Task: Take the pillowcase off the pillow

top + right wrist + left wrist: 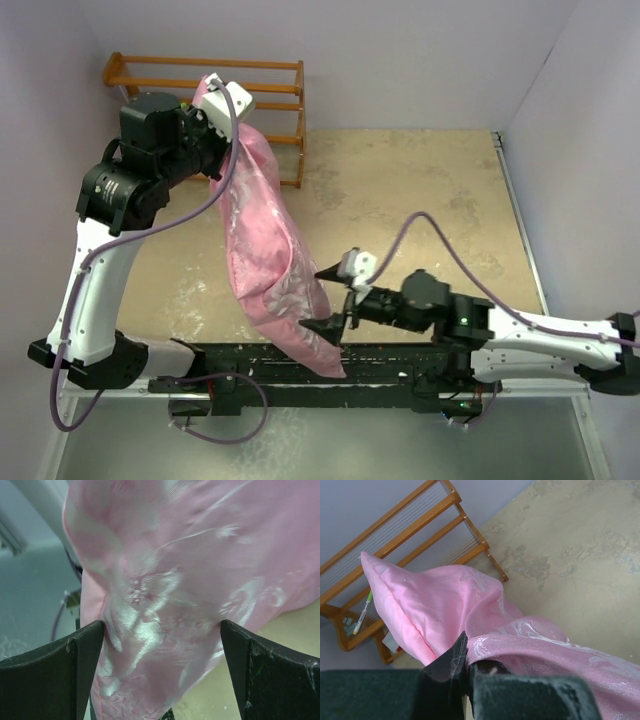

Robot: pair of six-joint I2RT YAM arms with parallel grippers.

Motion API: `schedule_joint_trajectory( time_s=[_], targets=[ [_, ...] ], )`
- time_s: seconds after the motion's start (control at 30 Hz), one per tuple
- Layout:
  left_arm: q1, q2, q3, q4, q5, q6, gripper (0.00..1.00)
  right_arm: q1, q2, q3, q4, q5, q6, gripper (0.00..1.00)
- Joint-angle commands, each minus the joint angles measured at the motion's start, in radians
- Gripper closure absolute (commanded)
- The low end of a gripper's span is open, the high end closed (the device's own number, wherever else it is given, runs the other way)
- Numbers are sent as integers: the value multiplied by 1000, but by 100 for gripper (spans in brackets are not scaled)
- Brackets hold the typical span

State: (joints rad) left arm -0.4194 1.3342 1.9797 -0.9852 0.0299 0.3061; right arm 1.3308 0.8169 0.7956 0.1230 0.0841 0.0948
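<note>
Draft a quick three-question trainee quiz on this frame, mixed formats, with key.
1. True or false: the right gripper is shut on the shiny pink satin pillowcase.
2. Which holds the pillowcase up in the air? A) left gripper B) right gripper C) neither
3. Which object stands at top left in the top external view?
Key: 1 false: its fingers are open, with fabric between them. 2 A. 3 the orange-brown wooden slatted rack.
</note>
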Motion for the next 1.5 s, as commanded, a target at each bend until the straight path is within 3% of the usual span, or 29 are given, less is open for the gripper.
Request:
schedule_joint_trajectory(
  time_s=[0.0, 0.13, 0.3, 0.37, 0.5, 0.57, 0.6, 0.63, 0.77, 0.9, 1.1, 1.37, 1.47],
  targets=[
    [2, 3, 68, 86, -11, -31, 100, 79, 109, 59, 71, 24, -91, 0],
    [2, 9, 66, 83, -10, -40, 100, 171, 202, 73, 141, 126, -111, 0],
    [2, 10, 76, 77, 3, -52, 100, 216, 329, 102, 148, 484, -115, 0],
    [2, 3, 80, 74, 20, -61, 100, 215, 343, 101, 177, 592, -112, 5],
    [2, -27, 69, 56, 86, -66, 100, 156, 227, 85, 308, 541, -123, 49],
    [1, -49, 41, 51, 111, -62, 100, 83, 160, 123, 266, 478, -57, 76],
    [2, -63, 22, 52, 120, -59, 97, 38, 139, 161, 210, 455, -10, 95],
    [2, -79, 3, 56, 132, -54, 89, -4, 125, 195, 148, 441, 28, 100],
    [1, -131, -48, 60, 199, -36, 43, -102, 133, 398, -69, 400, 47, 100],
    [2, -137, -33, 23, 256, -23, 18, -150, 213, 578, -244, 406, 56, 100],
    [2, -138, 18, -25, 303, 60, 2, -244, 421, 900, -540, 418, 106, 100],
    [2, -222, -17, 73, 204, 132, 1, -272, 662, 1285, -715, 522, 94, 100],
    [2, -261, -51, 182, 42, 103, 1, -278, 770, 1456, -799, 593, 77, 100]
  ],
)
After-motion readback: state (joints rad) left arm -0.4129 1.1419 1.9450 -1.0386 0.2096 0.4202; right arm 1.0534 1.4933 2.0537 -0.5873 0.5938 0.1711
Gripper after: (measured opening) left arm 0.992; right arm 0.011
